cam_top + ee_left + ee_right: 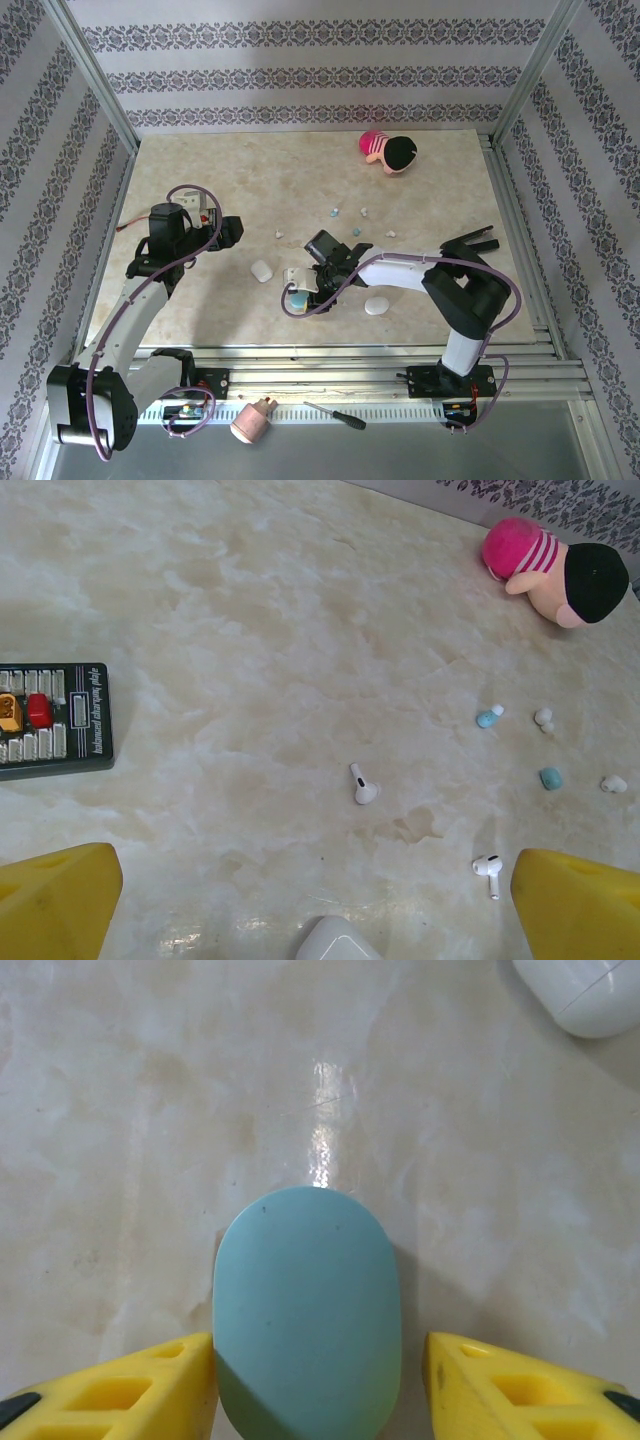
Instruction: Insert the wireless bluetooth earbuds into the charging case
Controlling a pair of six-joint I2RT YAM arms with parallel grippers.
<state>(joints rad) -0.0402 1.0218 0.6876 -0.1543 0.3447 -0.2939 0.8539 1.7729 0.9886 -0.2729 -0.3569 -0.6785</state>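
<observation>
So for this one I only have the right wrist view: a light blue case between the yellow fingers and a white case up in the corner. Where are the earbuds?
Observer: Farther out on the table; the left wrist view shows a white earbud, a second white earbud and a blue earbud.
Operator: And the other arm?
Observer: The left gripper is open, holding nothing.
Operator: Any other case?
Observer: A second white case lies beside the right arm.

Toy (388, 152) sits by the far edge of the table (220, 170), right of middle – earbuds (335, 212) scattered mid-table before it, cases (262, 271) nearer the near edge.
</observation>
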